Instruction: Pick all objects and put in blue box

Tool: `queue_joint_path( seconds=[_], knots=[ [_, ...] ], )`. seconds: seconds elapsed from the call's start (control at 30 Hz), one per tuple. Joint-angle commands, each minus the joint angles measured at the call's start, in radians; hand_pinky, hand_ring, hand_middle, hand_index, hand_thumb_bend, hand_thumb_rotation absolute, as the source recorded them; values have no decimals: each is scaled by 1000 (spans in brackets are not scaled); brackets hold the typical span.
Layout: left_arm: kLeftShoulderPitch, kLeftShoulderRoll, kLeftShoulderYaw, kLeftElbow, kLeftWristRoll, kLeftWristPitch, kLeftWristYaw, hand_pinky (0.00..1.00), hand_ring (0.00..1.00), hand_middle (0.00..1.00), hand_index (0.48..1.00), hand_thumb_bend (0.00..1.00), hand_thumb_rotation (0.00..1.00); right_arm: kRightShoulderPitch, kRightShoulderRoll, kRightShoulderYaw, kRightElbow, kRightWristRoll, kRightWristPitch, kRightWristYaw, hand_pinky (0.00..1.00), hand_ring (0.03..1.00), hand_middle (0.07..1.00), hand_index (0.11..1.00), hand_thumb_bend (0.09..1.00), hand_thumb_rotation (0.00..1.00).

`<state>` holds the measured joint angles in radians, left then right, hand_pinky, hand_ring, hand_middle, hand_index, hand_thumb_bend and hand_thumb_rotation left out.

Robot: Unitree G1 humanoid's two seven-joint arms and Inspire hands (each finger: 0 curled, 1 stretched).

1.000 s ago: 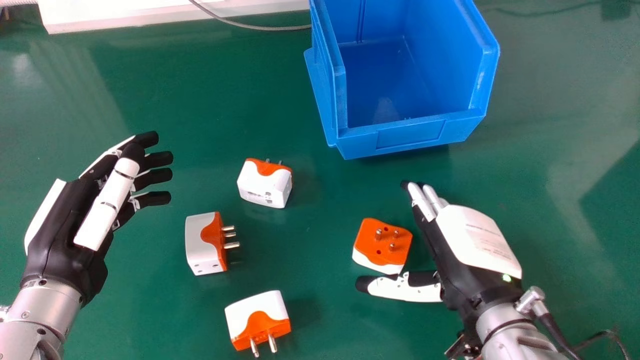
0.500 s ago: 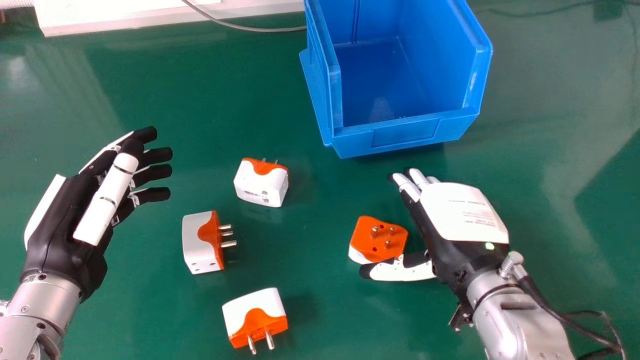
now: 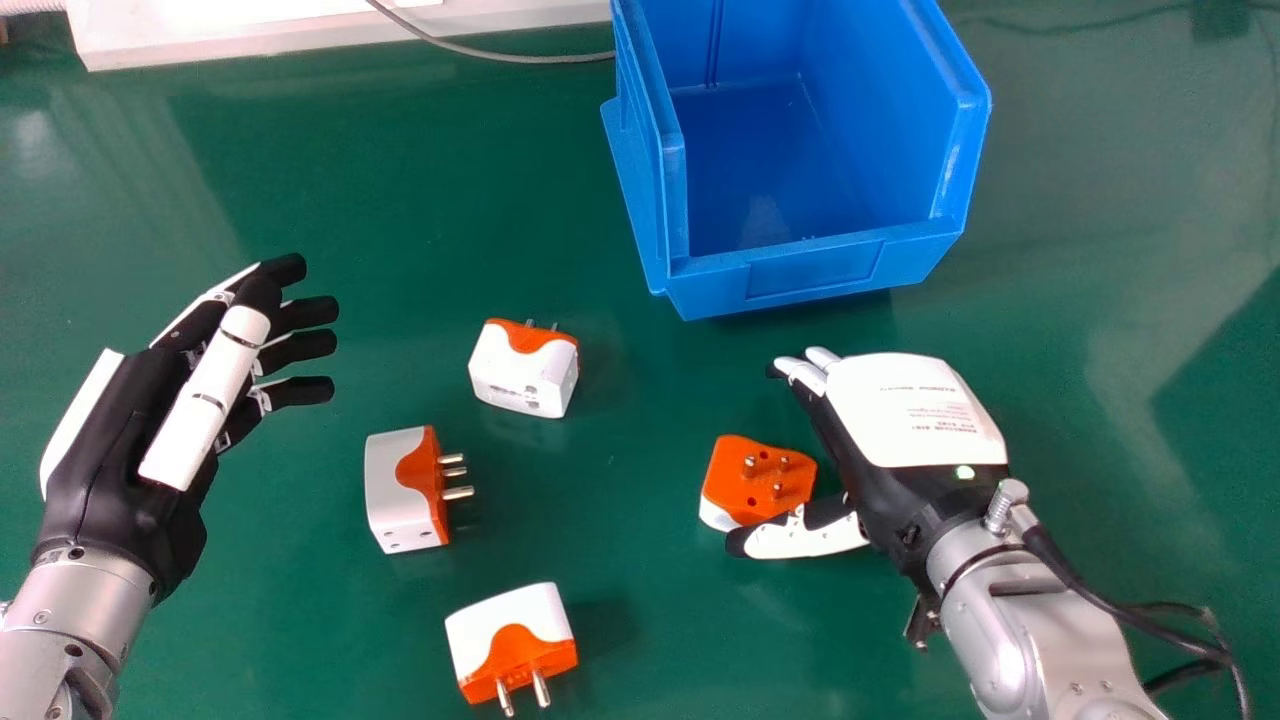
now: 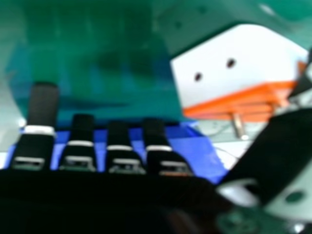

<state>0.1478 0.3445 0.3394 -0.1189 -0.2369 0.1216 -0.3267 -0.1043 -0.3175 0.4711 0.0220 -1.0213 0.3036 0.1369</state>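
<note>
Fingers straight on left hand (image 3: pixel 120 440), frame left, and right hand (image 3: pixel 915 410), lower right; pinch the pins-up plug adapter (image 3: pixel 735 472), right of centre, below its pins, then clear the lip of the blue storage bin (image 3: pixel 820 272), upper right.

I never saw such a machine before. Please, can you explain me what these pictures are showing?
This is a humanoid robot with two arms. One view looks down from its head; the other comes from a camera at its right hand. The left hand is open at the left side.

On the green surface are a blue box and four white-and-orange plug adapters. The open right hand is beside one adapter; whether its thumb touches it, I cannot tell. Neither hand appears to hold anything.
</note>
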Motion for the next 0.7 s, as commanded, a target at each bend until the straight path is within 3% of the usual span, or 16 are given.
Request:
queue_joint_path(
  seconds=[0.0, 0.23, 0.43, 0.53, 0.67],
  knots=[
    [-11, 19, 10, -3, -3, -6, -2, 708, 790, 789, 840, 546, 775, 32, 10, 24, -12, 9, 16, 44, 762, 876, 900, 849, 615, 491],
    [-15, 24, 8, -29, -3, 22, 7, 705, 788, 788, 838, 548, 769, 42, 9, 53, -58, -19, 35, 59, 746, 856, 884, 829, 623, 467],
    [-29, 27, 8, -10, -1, 23, 6, 702, 786, 788, 836, 548, 764, 52, 6, 73, -105, -48, 37, 94, 728, 845, 875, 822, 624, 452],
    [-45, 27, 4, 10, 2, 23, 8, 701, 787, 787, 835, 547, 762, 54, 7, 91, -143, -71, 49, 140, 723, 843, 873, 820, 625, 450],
    [-53, 25, 1, 7, 2, 31, 14, 701, 790, 787, 835, 538, 759, 54, 7, 97, -178, -93, 59, 196, 716, 839, 871, 821, 621, 437]
  ],
)
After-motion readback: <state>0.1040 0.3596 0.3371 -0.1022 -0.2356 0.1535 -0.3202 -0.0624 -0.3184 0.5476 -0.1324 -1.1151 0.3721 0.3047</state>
